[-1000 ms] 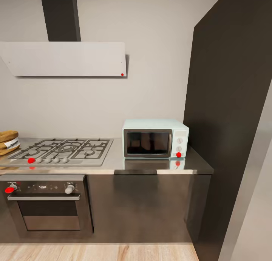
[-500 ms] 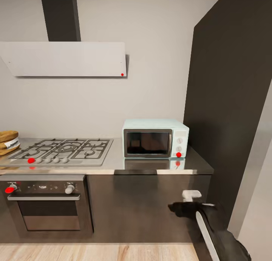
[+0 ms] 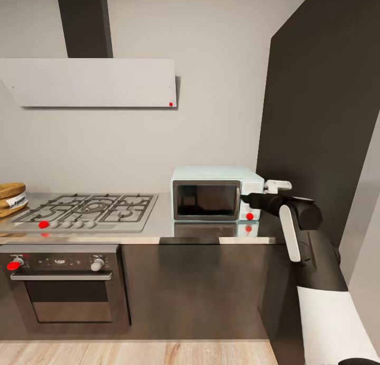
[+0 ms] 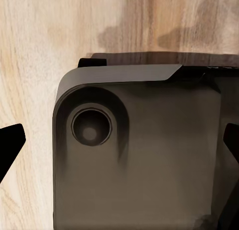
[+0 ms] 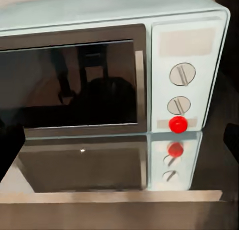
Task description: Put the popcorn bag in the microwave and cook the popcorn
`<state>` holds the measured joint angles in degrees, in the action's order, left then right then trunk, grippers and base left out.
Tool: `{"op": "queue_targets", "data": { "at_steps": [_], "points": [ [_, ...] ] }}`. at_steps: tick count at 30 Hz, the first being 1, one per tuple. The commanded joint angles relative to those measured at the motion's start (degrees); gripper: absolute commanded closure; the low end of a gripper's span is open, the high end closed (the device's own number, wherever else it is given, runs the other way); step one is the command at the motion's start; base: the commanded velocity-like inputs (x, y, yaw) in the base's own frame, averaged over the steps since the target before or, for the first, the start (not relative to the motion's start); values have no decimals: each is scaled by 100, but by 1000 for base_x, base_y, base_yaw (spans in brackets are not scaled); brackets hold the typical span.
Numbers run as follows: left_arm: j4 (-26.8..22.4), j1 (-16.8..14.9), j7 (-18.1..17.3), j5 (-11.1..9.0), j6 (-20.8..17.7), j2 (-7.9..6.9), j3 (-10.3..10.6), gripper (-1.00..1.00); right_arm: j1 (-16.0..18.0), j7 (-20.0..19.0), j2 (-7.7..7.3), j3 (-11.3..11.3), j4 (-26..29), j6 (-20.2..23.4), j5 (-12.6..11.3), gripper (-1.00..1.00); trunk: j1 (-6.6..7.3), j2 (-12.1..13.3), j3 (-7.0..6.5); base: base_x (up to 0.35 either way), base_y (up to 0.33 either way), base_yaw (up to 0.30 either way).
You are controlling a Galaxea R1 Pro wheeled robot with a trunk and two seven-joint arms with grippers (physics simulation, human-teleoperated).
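Up comes the right arm! A second ago there was no arm in the head view at all, half a second ago it was low in front of the dark cabinet fronts, and now the right claw [image 3: 246,198] is level with the microwave [image 3: 217,194], its tip right at the control panel beside the door. My read: it's going for the door, which is shut, so opening it comes first.

How wide that claw stands I cannot tell from the head view; in the right wrist view dark fingertips [image 5: 10,150] sit at both far edges with nothing between them, so it looks spread and empty. The left claw's fingertips [image 4: 11,146] likewise show wide apart, holding nothing, pointed down at the robot's own base over the wood floor [image 4: 59,35].

The microwave itself: pale blue, boxy, dark glass door [image 5: 74,83], two knobs [image 5: 182,74] and a red indicator light [image 5: 178,124], standing on the reflective steel desk [image 3: 163,225] right of the gas hob [image 3: 87,209].

The popcorn bag? Not picked up yet, and I can't place it from here.
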<state>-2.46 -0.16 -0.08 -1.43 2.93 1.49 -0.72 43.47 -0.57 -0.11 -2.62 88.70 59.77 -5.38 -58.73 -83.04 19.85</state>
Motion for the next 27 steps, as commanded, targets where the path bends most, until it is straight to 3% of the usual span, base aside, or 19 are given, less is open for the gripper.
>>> {"op": "queue_targets", "data": {
  "at_steps": [1, 5, 7, 10, 14, 17, 20, 27],
  "points": [
    [0, -2, -1, -15, 15, 1, -4, -100, 8, 67, 2, 10, 2, 23, -23, -100, 0, -4, 7, 0, 0, 0],
    [0, -2, -1, -15, 15, 1, 0, -100, 4, 450, 266, 47, -73, -350, -60, -100, 0, -4, 7, 0, 0, 0],
    [0, -2, -1, -15, 15, 1, 1, -100, 4, 516, 313, 45, -129, -404, -51, -100, 0, -4, 7, 0, 0, 0],
    [0, -2, -1, -15, 15, 1, 1, -100, -57, 558, 311, 49, -171, -434, 12, -100, 0, -4, 7, 0, 0, 0],
    [0, -2, -1, -15, 16, 1, 1, -100, -51, 559, 312, 51, -371, -598, 342, -100, 0, -4, 7, 0, 0, 0],
    [0, -2, -1, -15, 15, 1, 2, -100, -30, 538, 313, 51, -512, -1160, 617, -100, 0, -4, 7, 0, 0, 0],
    [0, -2, -1, -15, 15, 1, 2, -100, -28, 531, 330, 57, -740, -1423, 817, -100, 0, -4, 7, 0, 0, 0],
    [0, -2, -1, -15, 15, 1, -4, -100, -29, 491, 322, 51, -851, -1497, 868, -100, 0, -4, 7, 0, 0, 0]
  ]
}}
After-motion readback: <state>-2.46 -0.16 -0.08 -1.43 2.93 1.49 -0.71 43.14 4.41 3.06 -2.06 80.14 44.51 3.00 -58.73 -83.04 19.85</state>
